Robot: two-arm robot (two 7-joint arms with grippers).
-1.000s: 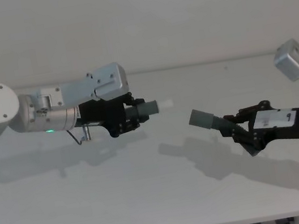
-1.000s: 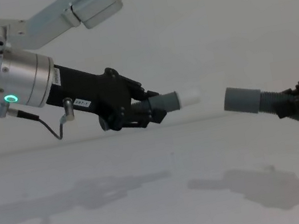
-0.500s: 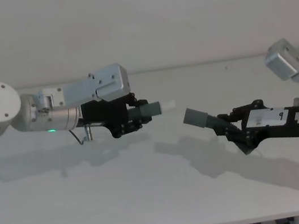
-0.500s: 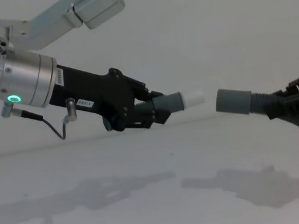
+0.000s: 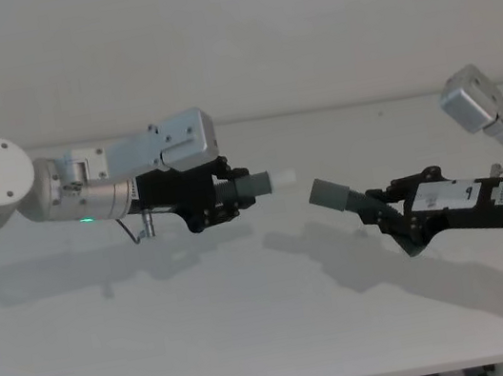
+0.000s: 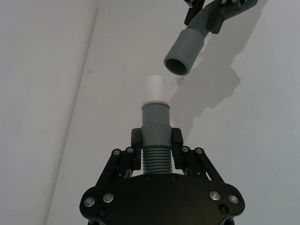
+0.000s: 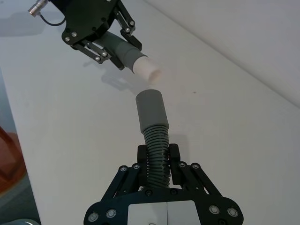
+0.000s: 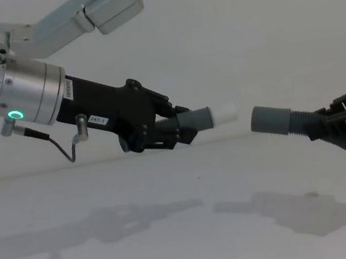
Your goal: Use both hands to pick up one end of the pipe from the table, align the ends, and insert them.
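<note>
Left arm: reaching in from the left, silver forearm level above the table, green ring glowing at the wrist.
Left gripper (image 5: pixel 226 190): black fingers (image 6: pixel 136 140) clamped tight on a pipe piece (image 5: pixel 253 186), pointing toward the right arm.
Right arm: coming in from the right edge, lower, silver links angled up behind it.
Right gripper (image 5: pixel 393 213): fingers (image 7: pixel 139 155) closed around the second pipe piece (image 5: pixel 345 198), aimed back at the left gripper, the two pipe ends a short gap apart.

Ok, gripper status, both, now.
Left gripper: shut on the white-tipped pipe piece, held above the table.
Right gripper: shut on the plain grey pipe piece, also airborne.
</note>
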